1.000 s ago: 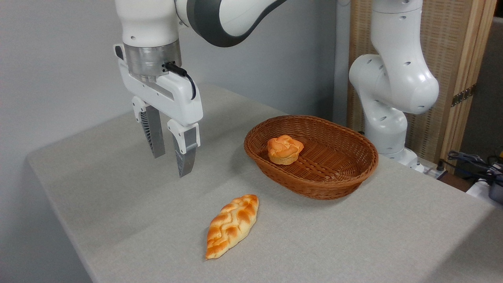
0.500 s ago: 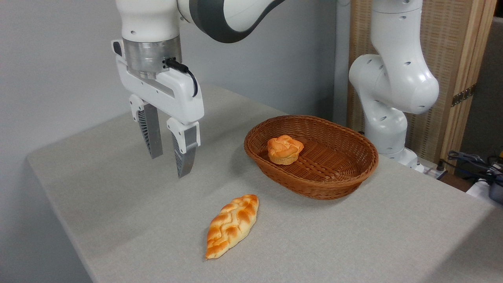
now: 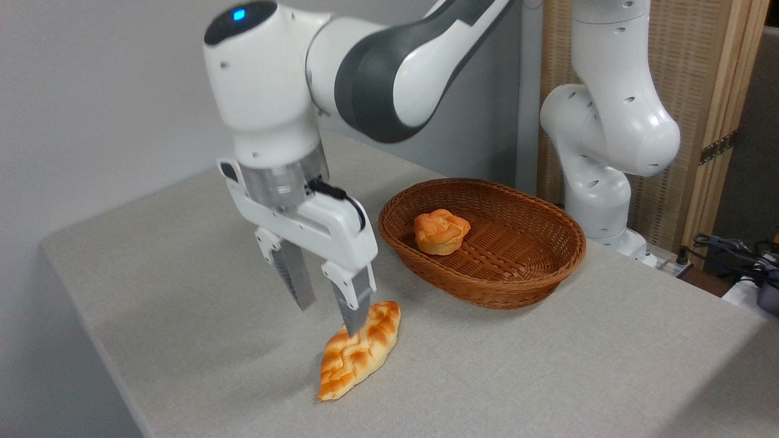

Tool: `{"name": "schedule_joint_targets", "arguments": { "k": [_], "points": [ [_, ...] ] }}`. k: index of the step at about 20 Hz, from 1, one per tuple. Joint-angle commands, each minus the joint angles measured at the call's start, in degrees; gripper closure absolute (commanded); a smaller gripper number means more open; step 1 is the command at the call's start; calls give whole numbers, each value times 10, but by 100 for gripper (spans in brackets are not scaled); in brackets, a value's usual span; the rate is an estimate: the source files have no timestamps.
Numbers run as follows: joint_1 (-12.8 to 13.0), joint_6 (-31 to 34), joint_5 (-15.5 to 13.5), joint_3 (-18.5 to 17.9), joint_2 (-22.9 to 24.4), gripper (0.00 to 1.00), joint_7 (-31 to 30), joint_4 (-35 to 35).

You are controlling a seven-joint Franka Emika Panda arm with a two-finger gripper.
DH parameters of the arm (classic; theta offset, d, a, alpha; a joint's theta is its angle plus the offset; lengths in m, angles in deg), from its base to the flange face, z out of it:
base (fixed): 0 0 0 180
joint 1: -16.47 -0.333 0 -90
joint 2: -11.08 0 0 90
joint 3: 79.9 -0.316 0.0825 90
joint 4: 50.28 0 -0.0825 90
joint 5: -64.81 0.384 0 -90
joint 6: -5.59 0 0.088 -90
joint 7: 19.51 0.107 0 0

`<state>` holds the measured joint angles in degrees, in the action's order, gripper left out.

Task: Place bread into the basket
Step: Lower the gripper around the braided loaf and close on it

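Observation:
The braided bread (image 3: pixel 359 354) lies flat on the grey table (image 3: pixel 182 316), golden-orange with pale creases, in front of the basket. My gripper (image 3: pixel 328 316) hangs open just above and to the left of the loaf's far end. One fingertip overlaps the loaf's upper edge in the picture; whether it touches is unclear. Nothing sits between the fingers. The reddish-brown wicker basket (image 3: pixel 551 267) stands to the right and behind, holding a small round orange bun (image 3: pixel 440 231).
My arm's white base (image 3: pixel 602 152) rises behind the basket at the table's far right. A wooden screen (image 3: pixel 706 91) and cables (image 3: pixel 736 252) sit beyond the right edge. The table's left edge runs well away from the loaf.
The gripper has dropped and moved right and forward, from high over the table's left part to just above the bread. The loaf, basket and bun have not moved.

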<state>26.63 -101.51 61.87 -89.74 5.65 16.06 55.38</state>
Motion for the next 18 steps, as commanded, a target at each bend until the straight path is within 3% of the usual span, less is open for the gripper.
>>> {"name": "schedule_joint_targets", "arguments": {
  "k": [1,14,15,18],
  "points": [
    [3,8,15,-3,-4,0,8,9],
    [3,7,26,-3,-43,0,20,21],
    [3,7,26,-3,-43,3,25,21],
    [4,7,22,-2,-47,43,25,22]
  ]
}}
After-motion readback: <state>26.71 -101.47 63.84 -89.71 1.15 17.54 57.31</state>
